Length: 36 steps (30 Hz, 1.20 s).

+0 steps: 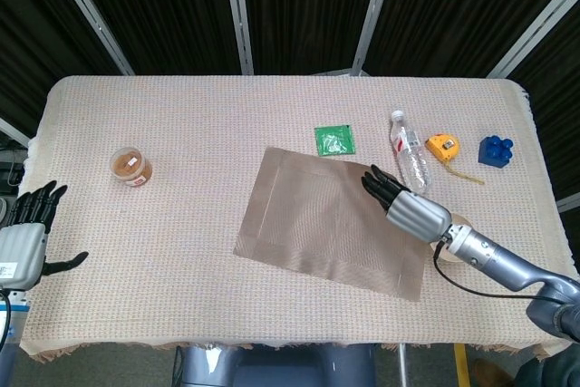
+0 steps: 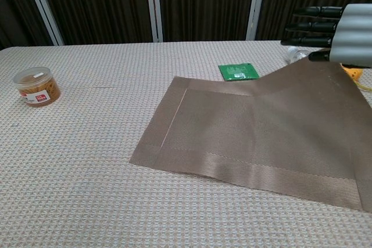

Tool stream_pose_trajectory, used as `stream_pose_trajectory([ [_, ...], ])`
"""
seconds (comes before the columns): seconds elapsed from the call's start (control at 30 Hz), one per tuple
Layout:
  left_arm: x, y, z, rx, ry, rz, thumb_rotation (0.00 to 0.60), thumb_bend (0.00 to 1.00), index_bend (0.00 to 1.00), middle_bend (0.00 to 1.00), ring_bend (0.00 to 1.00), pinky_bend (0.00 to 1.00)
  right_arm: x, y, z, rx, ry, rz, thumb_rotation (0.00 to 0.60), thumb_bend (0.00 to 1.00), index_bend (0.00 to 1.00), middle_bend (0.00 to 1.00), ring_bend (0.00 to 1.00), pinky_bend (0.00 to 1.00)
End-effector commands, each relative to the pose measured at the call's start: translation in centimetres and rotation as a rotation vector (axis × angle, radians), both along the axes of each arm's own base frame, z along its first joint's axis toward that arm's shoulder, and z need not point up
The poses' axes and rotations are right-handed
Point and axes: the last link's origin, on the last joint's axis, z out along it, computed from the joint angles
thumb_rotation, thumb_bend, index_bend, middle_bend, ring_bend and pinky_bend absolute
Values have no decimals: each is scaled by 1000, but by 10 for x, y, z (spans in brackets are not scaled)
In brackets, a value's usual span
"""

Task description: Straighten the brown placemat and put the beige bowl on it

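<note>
The brown placemat (image 1: 331, 224) lies askew across the middle of the table, its long side running left to right. My right hand (image 1: 408, 208) grips its far right corner; in the chest view that corner of the placemat (image 2: 250, 126) is lifted off the cloth up to the right hand (image 2: 336, 26). The beige bowl (image 1: 459, 221) sits just right of the mat, mostly hidden under my right wrist, with only a sliver of rim showing. My left hand (image 1: 27, 235) hangs open off the table's left edge, holding nothing.
A clear-lidded jar (image 1: 130, 167) stands at the left. Behind the mat lie a green packet (image 1: 334, 140), a water bottle (image 1: 410, 153), a yellow tape measure (image 1: 442, 147) and a blue block (image 1: 496, 150). The woven tablecloth (image 1: 163, 251) is bare at front left.
</note>
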Motion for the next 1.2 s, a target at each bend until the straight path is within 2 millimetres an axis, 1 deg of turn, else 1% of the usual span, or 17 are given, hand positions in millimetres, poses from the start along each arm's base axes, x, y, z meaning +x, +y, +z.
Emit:
stream_pose_trajectory([
  [0.03, -2, 0, 1, 1, 2, 2, 600, 0, 0, 0, 0, 0, -2, 6, 10, -75, -140, -43, 600, 0, 0, 0, 0, 0],
  [0.07, -2, 0, 1, 1, 2, 2, 600, 0, 0, 0, 0, 0, -3, 7, 12, -81, -166, -53, 600, 0, 0, 0, 0, 0],
  [0.1, -2, 1, 1, 1, 1, 0, 600, 0, 0, 0, 0, 0, -6, 14, 19, -92, -244, -88, 600, 0, 0, 0, 0, 0],
  [0.23, -2, 1, 1, 2, 3, -29, 600, 0, 0, 0, 0, 0, -21, 45, 42, -100, -549, -237, 600, 0, 0, 0, 0, 0],
  [0.33, 0, 1, -3, -14, 7, -72, 600, 7, 2, 0, 0, 0, -33, 69, 59, -93, -763, -363, 600, 0, 0, 0, 0, 0],
  [0.4, 2, 3, -8, -41, 4, -108, 600, 19, 17, 0, 0, 0, -40, 81, 67, -100, -840, -410, 600, 0, 0, 0, 0, 0],
  [0.5, 5, 9, -19, -99, -14, -174, 600, 38, 55, 0, 0, 0, -49, 97, 75, -97, -967, -487, 600, 0, 0, 0, 0, 0],
  [0.53, 6, 14, -27, -132, -10, -218, 600, 56, 70, 0, 0, 0, -54, 106, 76, -76, -1041, -541, 600, 0, 0, 0, 0, 0],
  [0.63, 9, 21, -45, -202, 10, -307, 600, 162, 119, 0, 0, 0, -60, 123, 77, -42, -1139, -616, 600, 0, 0, 0, 0, 0],
  [0.7, 16, 27, -57, -241, 31, -375, 600, 205, 146, 0, 0, 0, -62, 131, 75, -35, -1185, -649, 600, 0, 0, 0, 0, 0],
  [0.73, 21, 32, -66, -263, 53, -421, 600, 226, 163, 0, 0, 0, -63, 136, 74, -33, -1220, -670, 600, 0, 0, 0, 0, 0],
  [0.77, 22, 33, -69, -268, 58, -432, 600, 245, 183, 0, 0, 0, -63, 137, 74, -33, -1229, -676, 600, 0, 0, 0, 0, 0],
  [0.83, 34, 41, -87, -304, 85, -498, 600, 260, 220, 0, 0, 0, -62, 144, 71, -21, -1298, -714, 600, 0, 0, 0, 0, 0],
  [0.9, 45, 48, -102, -322, 115, -549, 600, 264, 255, 0, 0, 0, -64, 147, 71, -25, -1316, -734, 600, 0, 0, 0, 0, 0],
  [1.03, 63, 60, -126, -347, 179, -606, 600, 270, 292, 0, 0, 0, -69, 146, 71, -43, -1294, -744, 600, 0, 0, 0, 0, 0],
  [1.2, 75, 78, -152, -356, 224, -619, 600, 267, 323, 0, 0, 0, -73, 143, 72, -41, -1304, -755, 600, 0, 0, 0, 0, 0],
])
